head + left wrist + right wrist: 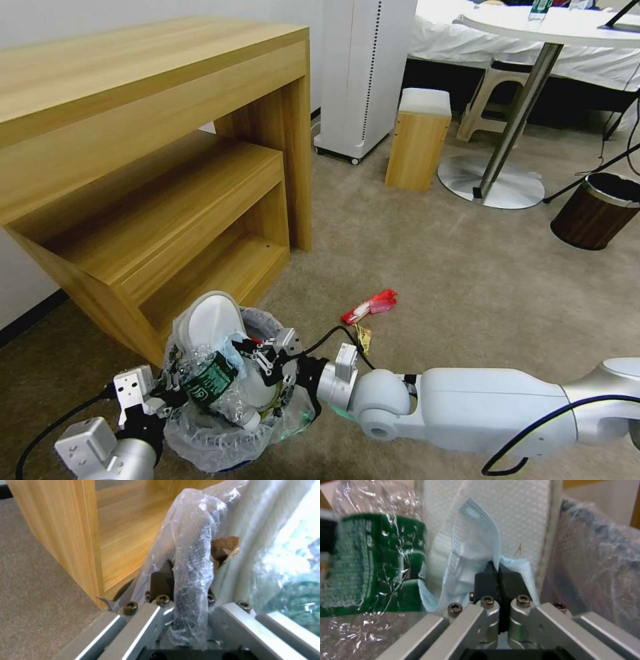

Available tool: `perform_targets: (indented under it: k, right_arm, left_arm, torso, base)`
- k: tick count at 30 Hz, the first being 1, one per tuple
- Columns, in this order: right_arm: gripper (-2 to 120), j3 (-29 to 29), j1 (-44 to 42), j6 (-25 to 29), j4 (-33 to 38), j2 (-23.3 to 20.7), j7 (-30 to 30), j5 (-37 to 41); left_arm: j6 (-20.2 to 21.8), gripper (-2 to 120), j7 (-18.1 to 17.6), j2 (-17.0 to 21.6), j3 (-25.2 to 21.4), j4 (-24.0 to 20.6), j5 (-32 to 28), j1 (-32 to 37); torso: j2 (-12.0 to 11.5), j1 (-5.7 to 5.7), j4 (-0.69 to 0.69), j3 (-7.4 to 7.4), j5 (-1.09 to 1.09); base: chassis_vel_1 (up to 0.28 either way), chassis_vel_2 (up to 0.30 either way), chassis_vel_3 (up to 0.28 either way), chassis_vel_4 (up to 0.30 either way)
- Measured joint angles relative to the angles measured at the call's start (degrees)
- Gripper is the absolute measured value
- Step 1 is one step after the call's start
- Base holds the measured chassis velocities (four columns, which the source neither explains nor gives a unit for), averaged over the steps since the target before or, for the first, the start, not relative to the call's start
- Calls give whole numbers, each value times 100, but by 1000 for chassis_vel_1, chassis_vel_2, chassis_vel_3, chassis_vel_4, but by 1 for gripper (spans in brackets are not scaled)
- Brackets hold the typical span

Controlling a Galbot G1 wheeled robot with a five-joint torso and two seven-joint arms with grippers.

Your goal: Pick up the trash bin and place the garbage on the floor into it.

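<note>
The trash bin (227,427), black with a crinkled clear bag over its rim, is at the lower left, just in front of the wooden shelf. It holds a white slipper (208,325) and a green-labelled plastic bottle (210,383). My left gripper (167,390) is shut on the bagged rim (193,590). My right gripper (267,360) reaches into the bin from the right, shut on a light blue face mask (473,542) that hangs against the slipper (510,510). A red wrapper (370,305) and a small yellow wrapper (364,339) lie on the beige floor (467,280) just right of the bin.
A wooden desk with lower shelves (153,167) stands close behind and left of the bin. Farther back are a white appliance (363,73), a wooden stool (419,140), a round table's metal base (493,183) and a brown wood-pattern bin (597,210).
</note>
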Motion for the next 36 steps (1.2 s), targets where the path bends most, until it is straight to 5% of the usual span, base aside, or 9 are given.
perform_targets:
  k: [15,17,31,36]
  right_arm:
    - [2,-25,-60,-457,-28,90,747,-62]
    - [18,22,-73,-410,124,46,680,-27]
    - [60,116,-95,-135,425,-54,365,-51]
    - [85,124,-138,-123,458,-63,338,-85]
  left_arm:
    - [-34,1,-7,-12,16,9,50,-19]
    - [-35,1,-3,18,8,8,32,-53]
    - [-50,1,18,-21,63,83,69,-74]
    - [-50,1,19,-4,25,48,56,-43]
  torso:
    - [0,0,1,0,3]
    - [0,0,0,0,2]
    - [0,0,0,0,0]
    - [0,0,0,0,0]
  base:
    - [0,0,0,0]
    - [0,0,0,0]
    - [0,0,0,0]
    - [0,0,0,0]
